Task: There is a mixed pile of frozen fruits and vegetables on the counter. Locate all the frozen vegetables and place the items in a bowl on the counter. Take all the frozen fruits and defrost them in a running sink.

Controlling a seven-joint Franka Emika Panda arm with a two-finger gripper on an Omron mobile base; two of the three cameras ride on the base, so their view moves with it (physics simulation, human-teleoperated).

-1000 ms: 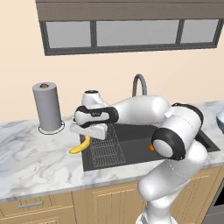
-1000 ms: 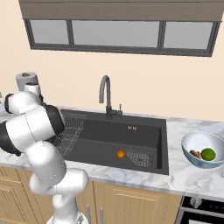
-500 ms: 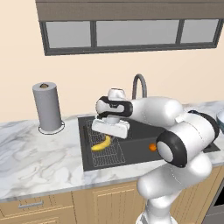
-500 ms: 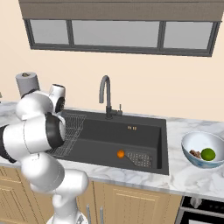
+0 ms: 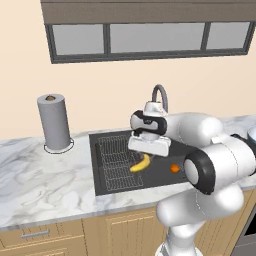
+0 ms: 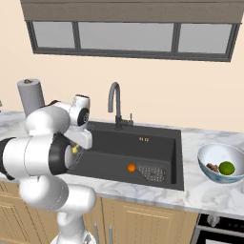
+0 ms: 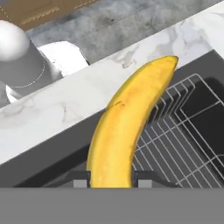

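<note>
Gripper [image 5: 145, 159]: closed on the banana [image 5: 141, 163], mid-frame in left base view, held over the sink [image 5: 107, 142] above the wire rack [image 5: 116, 162].
Banana, hand view: banana [image 7: 124, 127] runs from btm centre up to upper right, clamped btwn the two fingertips [image 7: 80, 179] at the btm edge; far tip sits over the counter [image 7: 65, 105] edge, rack wires under its right side.
Orange [image 6: 131, 167]: on sink floor, centre of right base view, just left of the drain grid [image 6: 151, 172].
Bowl [image 6: 220, 163]: right edge of right base view, on marble counter, well apart from sink basin.
Bowl contents: green ball [image 6: 227, 167] + brown lump [image 6: 213, 167], side by side inside.
Faucet [image 6: 115, 105]: dark gooseneck, behind sink, upper-centre.
Paper towel roll [image 5: 54, 122]: upright, left of frame in left base view, on counter left of sink.
</note>
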